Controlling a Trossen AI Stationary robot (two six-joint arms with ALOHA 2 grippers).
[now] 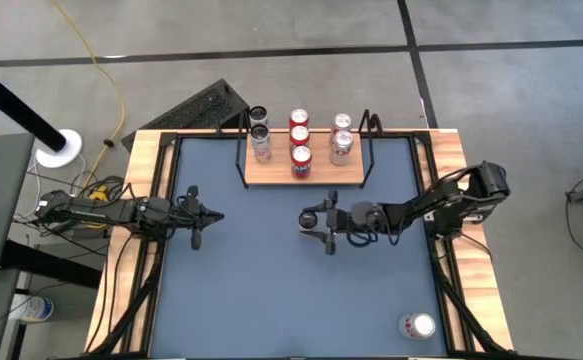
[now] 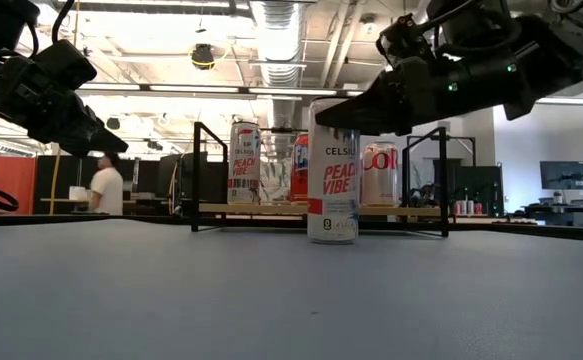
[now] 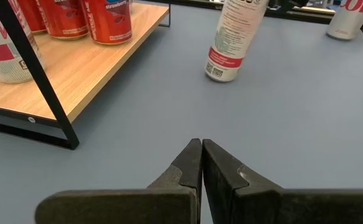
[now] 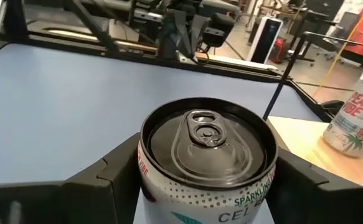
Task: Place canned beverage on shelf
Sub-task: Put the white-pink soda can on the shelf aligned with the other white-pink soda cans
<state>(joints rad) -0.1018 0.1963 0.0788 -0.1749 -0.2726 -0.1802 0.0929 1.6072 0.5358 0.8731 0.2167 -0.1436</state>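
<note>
Standing upright on the blue surface, mid-table and just near of the shelf: the Celsius can, not yet on the board. Straddling it from the side, the right gripper, fingers parted to either side of the can's top, flanking rather than visibly squeezing it; hard to say whether touching. Looking like the grasp or regrasp step, with the placing step not done. Already lined up on the shelf: seven cans in three columns, the red ones in the middle. Waiting at the left, the left gripper, fingers pressed fully together on nothing. Sitting alone at the near right corner: another can. Calling next for a firm close, a lift clearing the board's edge, then a free spot on a crowded shelf.
</note>
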